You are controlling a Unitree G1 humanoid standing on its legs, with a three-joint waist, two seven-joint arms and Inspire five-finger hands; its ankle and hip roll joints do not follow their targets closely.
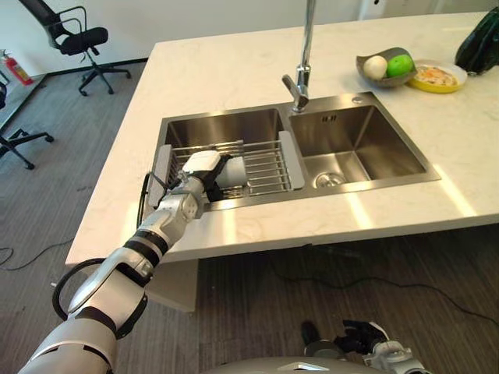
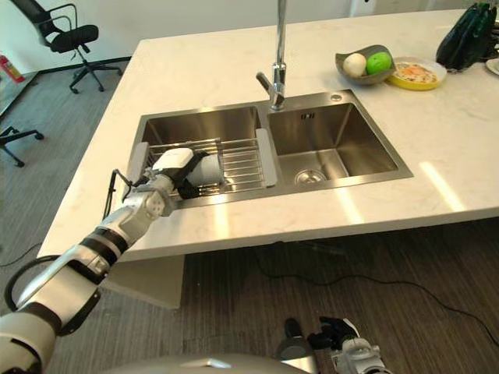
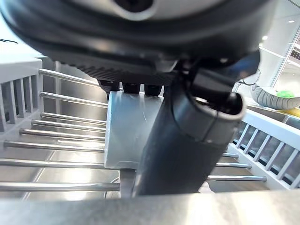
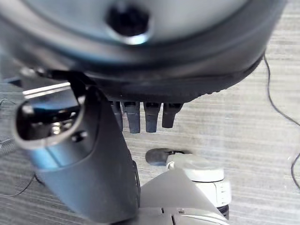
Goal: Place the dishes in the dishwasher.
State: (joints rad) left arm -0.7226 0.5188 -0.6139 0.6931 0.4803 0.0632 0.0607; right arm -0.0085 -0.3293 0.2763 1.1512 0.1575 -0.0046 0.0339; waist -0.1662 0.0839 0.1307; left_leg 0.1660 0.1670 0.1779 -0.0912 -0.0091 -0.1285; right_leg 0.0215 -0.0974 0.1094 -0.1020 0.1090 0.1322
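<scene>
The left hand [image 1: 204, 167] reaches over the front edge of the counter [image 1: 234, 70] into the left bowl of the sink [image 1: 234, 128]. There, a wire rack [image 1: 261, 167] sits across the bowl, and a pale cup [image 3: 126, 131] lies on its side on the rack. The cup lies right in front of the hand, touching it — the fingers [image 3: 129, 87] curl over its top and the thumb [image 3: 187, 140] is at its side, but the hand is not yet gripping the cup. The cup's long side points along the rack, to the right. Next, it probably needs lifting out. The right hand [image 2: 343, 335] hangs low by the floor, well apart, fingers straight and holding nothing.
</scene>
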